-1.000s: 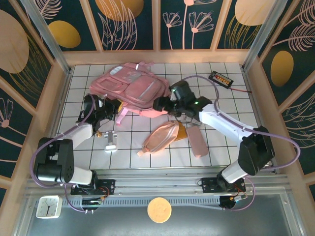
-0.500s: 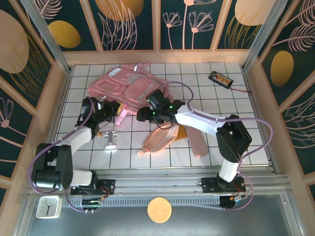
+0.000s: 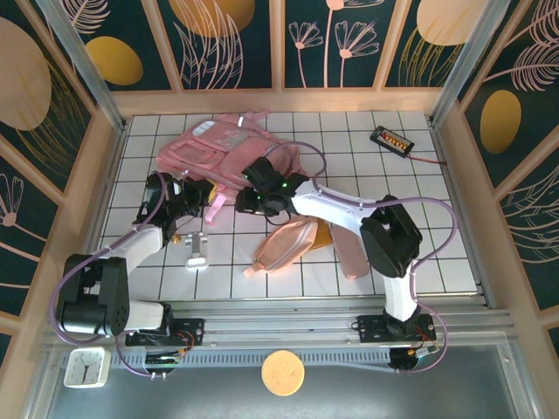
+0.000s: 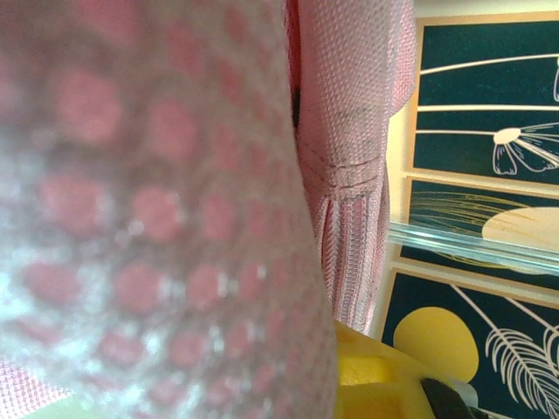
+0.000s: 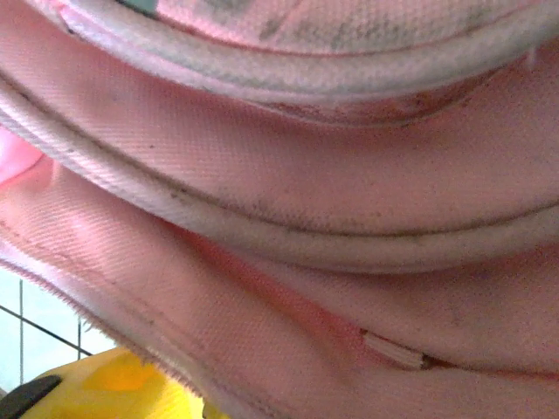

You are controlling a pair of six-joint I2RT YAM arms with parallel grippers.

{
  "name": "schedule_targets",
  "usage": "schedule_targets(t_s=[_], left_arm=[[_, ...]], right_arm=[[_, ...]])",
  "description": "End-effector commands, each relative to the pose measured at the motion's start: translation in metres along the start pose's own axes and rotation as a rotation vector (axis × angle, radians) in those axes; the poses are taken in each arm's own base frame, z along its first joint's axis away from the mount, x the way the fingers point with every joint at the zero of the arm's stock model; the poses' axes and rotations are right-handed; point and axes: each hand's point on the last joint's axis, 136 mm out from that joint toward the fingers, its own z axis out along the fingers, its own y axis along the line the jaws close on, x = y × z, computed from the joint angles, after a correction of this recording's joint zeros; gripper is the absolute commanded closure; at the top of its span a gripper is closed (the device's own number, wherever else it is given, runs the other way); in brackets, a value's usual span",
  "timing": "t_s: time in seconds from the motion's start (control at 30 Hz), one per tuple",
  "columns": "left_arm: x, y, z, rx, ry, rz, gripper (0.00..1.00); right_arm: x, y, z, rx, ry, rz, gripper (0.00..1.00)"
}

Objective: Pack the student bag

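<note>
The student bag (image 3: 229,153), a soft pink backpack, lies at the back left of the tiled table. My left gripper (image 3: 202,194) is at the bag's near left corner, shut on its fabric. In the left wrist view blurred pink mesh (image 4: 148,218) and a woven strap (image 4: 349,192) press against a yellow finger pad (image 4: 371,371). My right gripper (image 3: 251,199) is pushed against the bag's near edge. Pink piped fabric (image 5: 306,175) covers its jaws in the right wrist view, above one yellow finger pad (image 5: 113,388), so its state is hidden.
A peach-pink oval pouch (image 3: 286,244) and a slim pink case (image 3: 349,250) lie near the middle front, with an orange item (image 3: 324,234) between them. A silver clip (image 3: 196,254) lies front left. A black device with a red wire (image 3: 390,140) sits back right. Wooden walls surround the table.
My right arm has swung left from the table's middle to the bag's near edge. The left arm has stayed where it was, still shut.
</note>
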Motion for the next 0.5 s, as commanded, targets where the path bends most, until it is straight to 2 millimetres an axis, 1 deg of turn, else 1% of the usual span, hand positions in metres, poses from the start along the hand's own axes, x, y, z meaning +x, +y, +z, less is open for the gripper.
schedule_targets(t_s=[0.0,0.1,0.2,0.27,0.33,0.4,0.47], left_arm=[[0.002,-0.052,-0.006,0.150,0.018,-0.015,1.00],[0.004,-0.049,-0.007,0.145,0.019,-0.019,1.00],[0.007,-0.044,-0.008,0.142,0.021,-0.025,1.00],[0.008,-0.043,-0.010,0.143,0.020,-0.025,1.00],[0.009,-0.042,-0.011,0.141,0.023,-0.026,1.00],[0.010,-0.042,-0.011,0.143,0.024,-0.023,1.00],[0.011,-0.042,-0.011,0.141,0.027,-0.021,1.00]], right_arm=[[-0.025,-0.004,-0.001,0.042,-0.075,0.017,0.51],[-0.025,-0.004,-0.002,0.045,-0.074,0.021,0.55],[-0.026,-0.003,-0.001,0.044,-0.074,0.023,0.63],[-0.027,-0.001,-0.001,0.041,-0.075,0.023,0.66],[-0.027,0.003,-0.002,0.037,-0.075,0.019,0.72],[-0.028,0.005,-0.003,0.040,-0.081,0.017,0.73],[-0.030,0.007,-0.006,0.044,-0.094,0.014,0.77]])
